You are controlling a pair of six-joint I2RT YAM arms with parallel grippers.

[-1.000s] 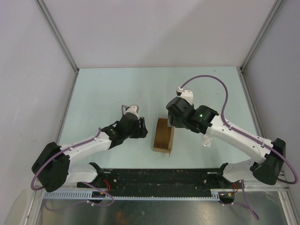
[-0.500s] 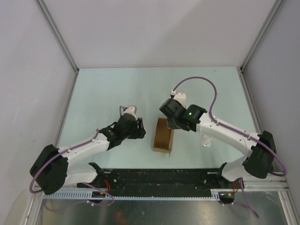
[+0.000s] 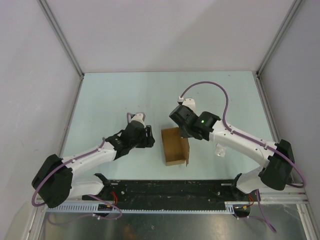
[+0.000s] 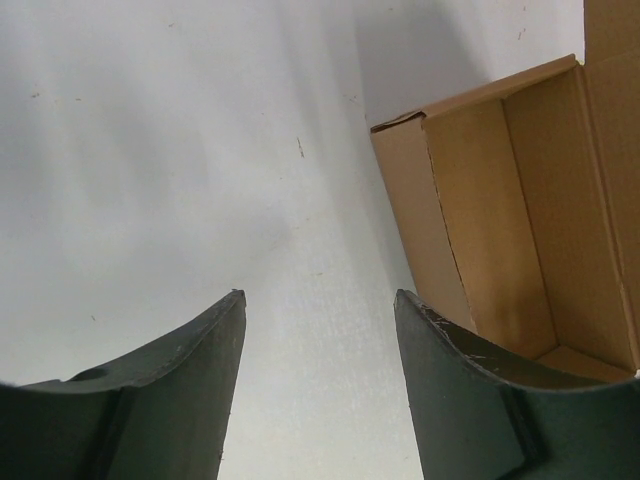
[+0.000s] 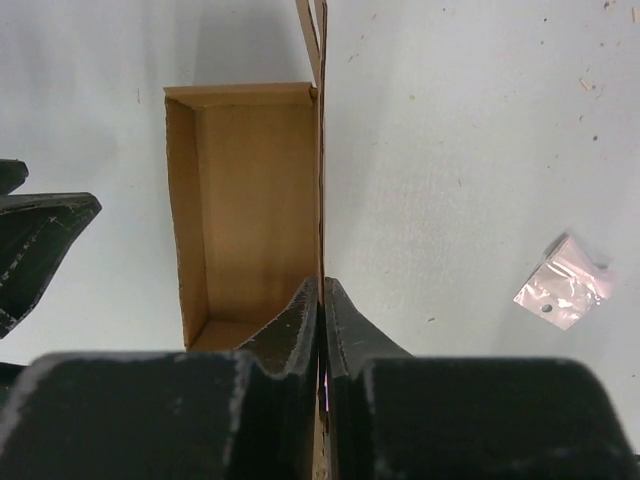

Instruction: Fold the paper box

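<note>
1. Paper box (image 3: 174, 146) sits on the pale tabletop (image 3: 110, 95), between the two arms and nearer their bases than the far edge.
2. Progress, as I judge it: the walls are up and it reads as an oblong tray, hollow side facing up. Nothing covers the top, and a flap sticks out loose past the near right corner. Closing it up is what remains.
3. Long axis runs near-to-far, with the far end leaning slightly to the left.
4. Right end effector (image 5: 320, 290) is clenched on the box's right long wall, the thin card pinched between its fingers.
5. Left end effector (image 4: 319, 296) is released, fingers spread, just beside the left wall and not touching it.
6. Small clear packet (image 5: 563, 283) lies right of the box, apart from it.
</note>
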